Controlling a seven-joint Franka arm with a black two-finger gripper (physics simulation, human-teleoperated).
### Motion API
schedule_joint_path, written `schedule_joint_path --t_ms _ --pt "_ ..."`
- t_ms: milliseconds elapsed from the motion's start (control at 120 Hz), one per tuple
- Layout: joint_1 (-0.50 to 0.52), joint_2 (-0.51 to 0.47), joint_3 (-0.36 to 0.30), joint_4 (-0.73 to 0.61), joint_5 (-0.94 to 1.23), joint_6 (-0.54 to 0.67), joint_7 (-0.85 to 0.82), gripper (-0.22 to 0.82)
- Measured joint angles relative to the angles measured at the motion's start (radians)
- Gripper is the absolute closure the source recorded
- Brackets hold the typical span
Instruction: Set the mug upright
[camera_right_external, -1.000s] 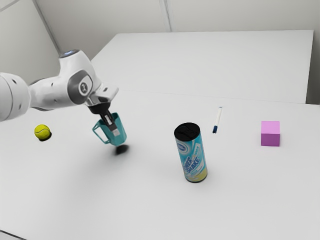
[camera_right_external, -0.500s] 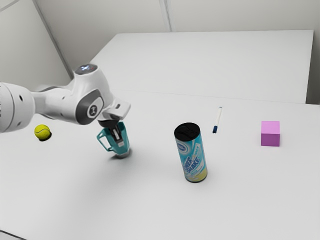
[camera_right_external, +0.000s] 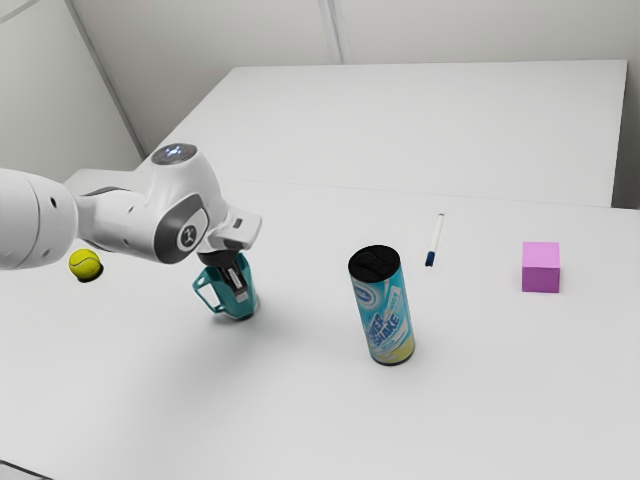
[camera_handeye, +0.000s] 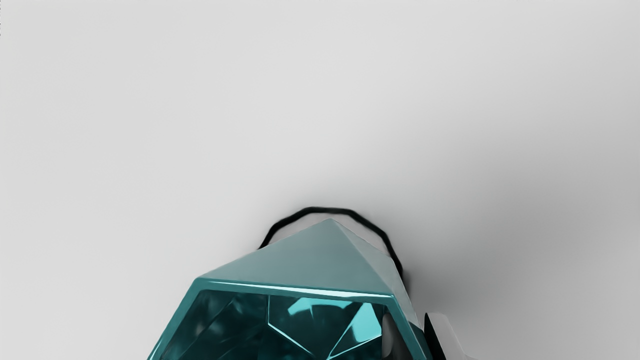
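Right, the teal mug (camera_right_external: 238, 311) sits at eight o'clock from the exterior view's centre, mouth up and leaning slightly, handle toward nine. The gripper (camera_right_external: 239, 294) is pinching its wall, one finger inside and one outside. From the mug in that view, the can (camera_right_external: 385, 312) stands at three o'clock and the tennis ball (camera_right_external: 85, 264) lies at nine, well apart from it.
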Motion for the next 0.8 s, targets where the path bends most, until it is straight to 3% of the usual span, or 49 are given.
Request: schedule_joint_path --t_ms 167,600,800 --pt "-0.001 0.0 0.0 0.0 -0.006 0.003 -0.015 0.71" --pt "-0.003 -0.006 -0.001 0.0 -0.011 0.008 -0.03 0.29" --pt "-0.006 -0.039 -0.004 0.002 -0.011 0.007 -0.034 0.17"
